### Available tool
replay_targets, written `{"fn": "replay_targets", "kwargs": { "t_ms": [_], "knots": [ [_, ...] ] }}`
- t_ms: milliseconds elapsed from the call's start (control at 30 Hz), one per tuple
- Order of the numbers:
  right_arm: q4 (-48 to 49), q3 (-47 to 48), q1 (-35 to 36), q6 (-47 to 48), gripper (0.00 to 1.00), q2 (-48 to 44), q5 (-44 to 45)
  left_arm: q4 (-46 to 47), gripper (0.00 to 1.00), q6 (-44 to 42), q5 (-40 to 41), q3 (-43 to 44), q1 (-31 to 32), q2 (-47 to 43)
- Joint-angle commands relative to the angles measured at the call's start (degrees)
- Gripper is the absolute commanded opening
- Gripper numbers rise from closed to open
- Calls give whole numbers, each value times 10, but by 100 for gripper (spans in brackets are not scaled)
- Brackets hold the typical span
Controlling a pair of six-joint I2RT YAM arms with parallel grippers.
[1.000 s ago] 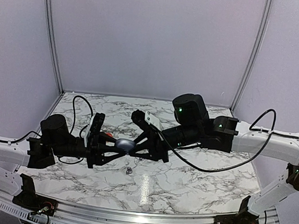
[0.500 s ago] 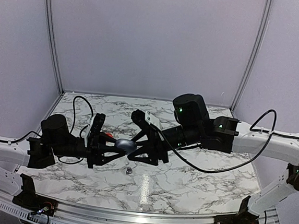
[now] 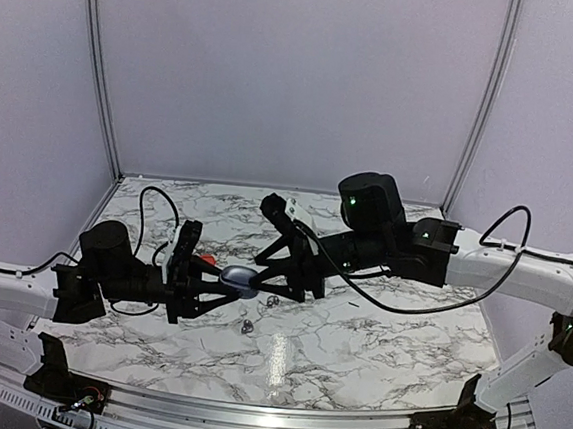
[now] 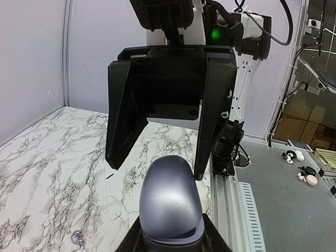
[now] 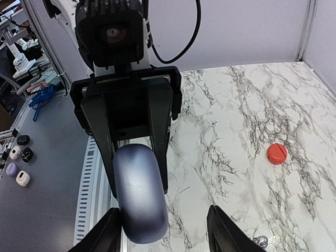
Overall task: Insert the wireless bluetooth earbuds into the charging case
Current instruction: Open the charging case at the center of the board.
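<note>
My left gripper (image 3: 225, 281) is shut on a glossy grey-blue charging case (image 3: 240, 277) and holds it above the table, its lid slightly open. The case fills the left wrist view (image 4: 170, 202) and shows in the right wrist view (image 5: 140, 191). My right gripper (image 3: 273, 272) is open, with its jaws on either side of the case's free end (image 5: 164, 233). A tiny silvery earbud (image 3: 248, 326) lies on the marble below. A silvery bud also shows on the table in the left wrist view (image 4: 77, 237) and the right wrist view (image 5: 261, 241). A small round red thing (image 5: 276, 153) lies behind them.
The marble table (image 3: 375, 353) has white walls at the back and sides. A metal rail (image 3: 249, 412) runs along the near edge. A black cable (image 3: 152, 203) loops behind the left arm. Outside the cell, several spare cases (image 5: 18, 157) lie on a grey bench.
The right arm's wrist has lifted and swung back. Its gripper now tilts down over the case's end. The left gripper still holds the case, a little lower.
</note>
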State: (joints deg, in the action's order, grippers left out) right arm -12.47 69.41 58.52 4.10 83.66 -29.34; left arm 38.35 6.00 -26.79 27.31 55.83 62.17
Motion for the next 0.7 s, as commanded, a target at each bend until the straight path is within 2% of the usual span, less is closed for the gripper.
{"fn": "replay_targets", "kwargs": {
  "t_ms": [0,133,433,667],
  "knots": [
    [22,25,-22,-25,55,-15,27,3,3,-8,-16,-8,1,-9],
    [21,25,-42,-34,54,-16,37,3,2,-5,-15,-11,1,-14],
    [11,23,-62,-32,56,-35,45,4,1,30,41,-21,0,-14],
    [9,-57,-91,-37,55,-46,46,12,0,67,118,-57,-18,-49]
  ]
}}
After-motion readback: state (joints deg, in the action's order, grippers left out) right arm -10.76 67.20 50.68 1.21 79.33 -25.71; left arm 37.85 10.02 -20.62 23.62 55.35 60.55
